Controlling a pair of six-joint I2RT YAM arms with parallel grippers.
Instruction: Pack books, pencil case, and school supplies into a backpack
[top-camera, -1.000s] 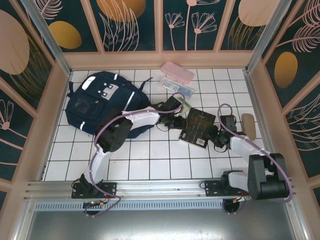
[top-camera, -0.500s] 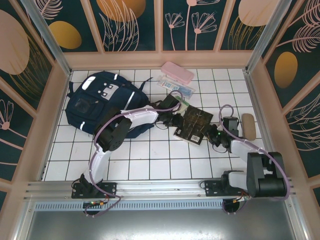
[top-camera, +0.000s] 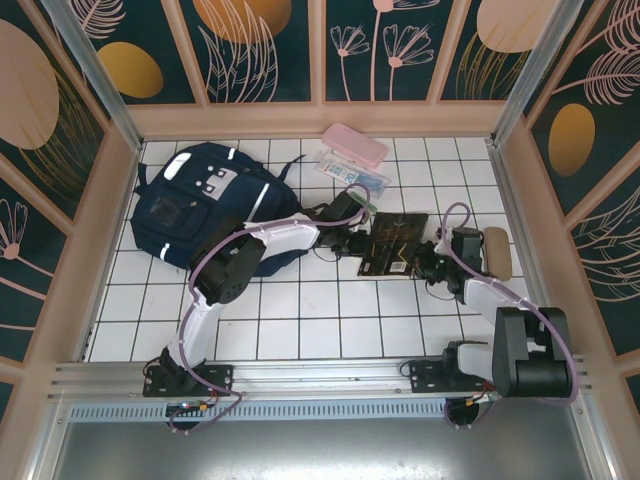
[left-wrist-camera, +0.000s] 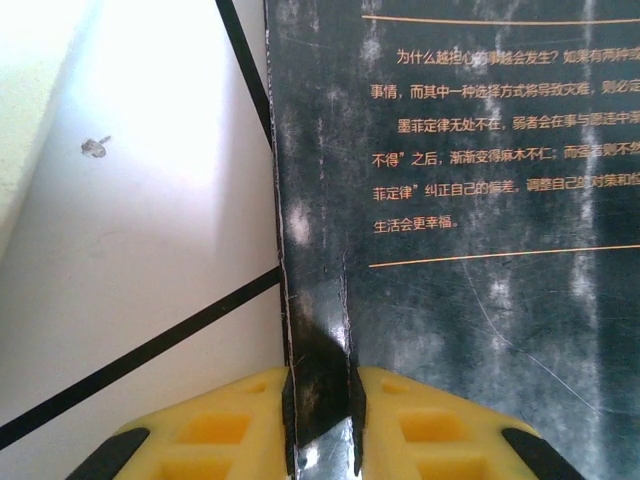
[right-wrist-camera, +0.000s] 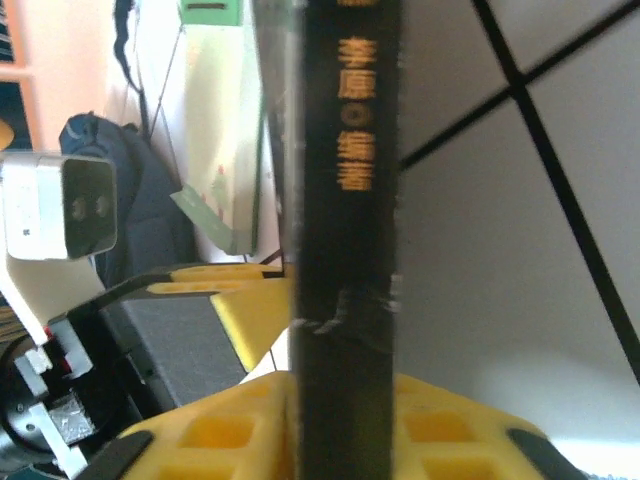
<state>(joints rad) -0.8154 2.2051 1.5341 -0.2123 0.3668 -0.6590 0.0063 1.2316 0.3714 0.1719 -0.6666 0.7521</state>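
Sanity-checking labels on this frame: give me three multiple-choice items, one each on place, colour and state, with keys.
1. Where does the pencil case lie? A far left corner; B far side of the table, beside the clear packet; C near edge.
2. Colour of the lettering on the dark book spine? A gold; B white; C red.
3. The dark book is: A flat, untouched; B held by one hand only; C clamped by both the left hand and the right hand.
Key: 1 B, the top view shows it on the far side by the packet; 2 A, the right wrist view shows gold characters; 3 C, each wrist view shows that hand shut on the book's edge.
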